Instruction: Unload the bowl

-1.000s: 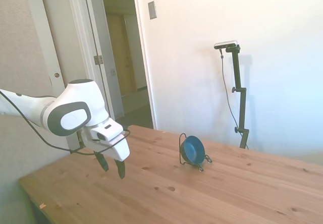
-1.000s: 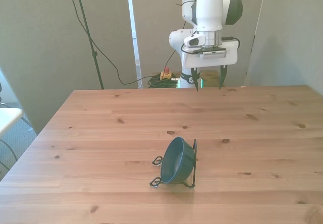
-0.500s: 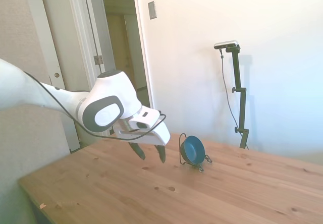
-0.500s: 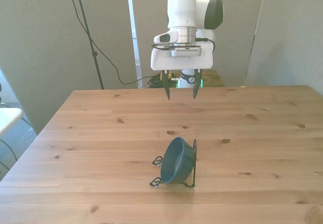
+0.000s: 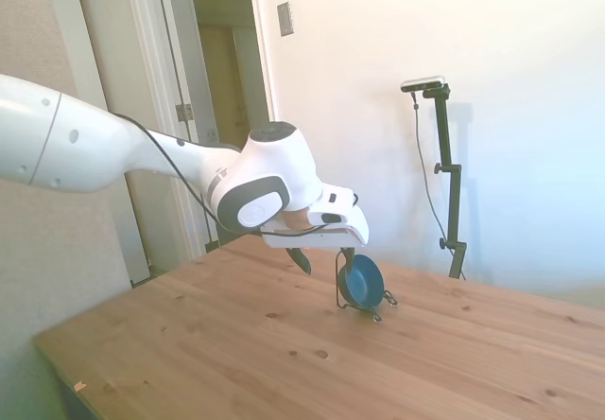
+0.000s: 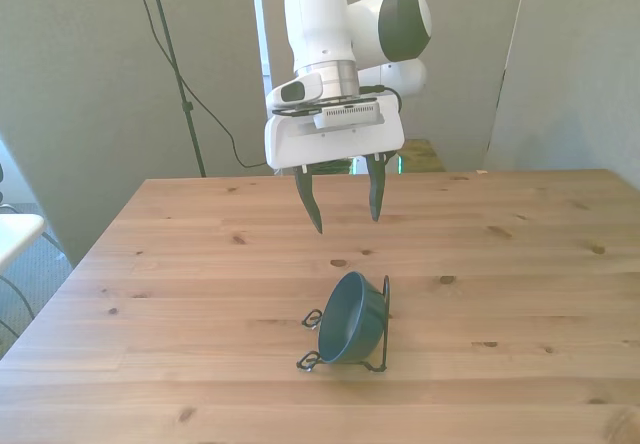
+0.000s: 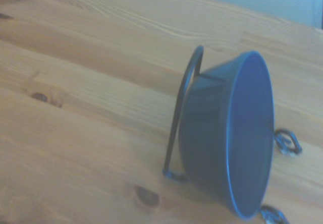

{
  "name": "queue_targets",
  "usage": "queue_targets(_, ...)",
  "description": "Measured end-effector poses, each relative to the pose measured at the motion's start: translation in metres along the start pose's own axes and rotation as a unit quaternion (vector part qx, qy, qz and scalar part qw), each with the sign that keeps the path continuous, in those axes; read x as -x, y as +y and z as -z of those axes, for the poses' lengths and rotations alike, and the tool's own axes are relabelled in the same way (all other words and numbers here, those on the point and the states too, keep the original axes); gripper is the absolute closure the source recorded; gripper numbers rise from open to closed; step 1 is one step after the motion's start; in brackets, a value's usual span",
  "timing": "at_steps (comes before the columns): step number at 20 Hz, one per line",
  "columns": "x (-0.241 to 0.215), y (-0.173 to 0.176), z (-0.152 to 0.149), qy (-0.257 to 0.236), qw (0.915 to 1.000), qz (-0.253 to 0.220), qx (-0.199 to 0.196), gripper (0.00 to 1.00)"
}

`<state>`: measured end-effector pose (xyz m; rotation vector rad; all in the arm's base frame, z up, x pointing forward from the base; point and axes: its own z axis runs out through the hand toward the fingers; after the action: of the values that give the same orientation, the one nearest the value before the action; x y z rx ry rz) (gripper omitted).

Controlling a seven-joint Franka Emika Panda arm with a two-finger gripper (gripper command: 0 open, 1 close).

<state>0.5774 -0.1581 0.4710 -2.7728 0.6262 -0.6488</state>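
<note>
The gripper (image 6: 340,200), fingers spread and empty, has swung across the table (image 6: 180,264) towards the bowl (image 6: 345,318) (on edge in its rack (image 6: 384,319)), so the grasp looks next.

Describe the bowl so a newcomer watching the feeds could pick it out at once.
On the wooden table, ahead of the open end effector, stands a thin black wire rack. The bowl is propped on edge in it, leaning against the rack's upright loop. It is small, round and dark teal-blue: the only coloured, solid thing on the table.
</note>
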Motion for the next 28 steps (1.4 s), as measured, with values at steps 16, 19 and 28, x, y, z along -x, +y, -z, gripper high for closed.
queue_targets(16,-0.051,0.006,-0.049,-0.086,0.9898,0.096,-0.061,0.00)
queue_targets(19,-0.054,0.010,-0.048,-0.077,0.9905,0.098,-0.058,0.00)
queue_targets(28,-0.061,0.020,-0.079,-0.115,0.9822,0.118,-0.090,0.00)
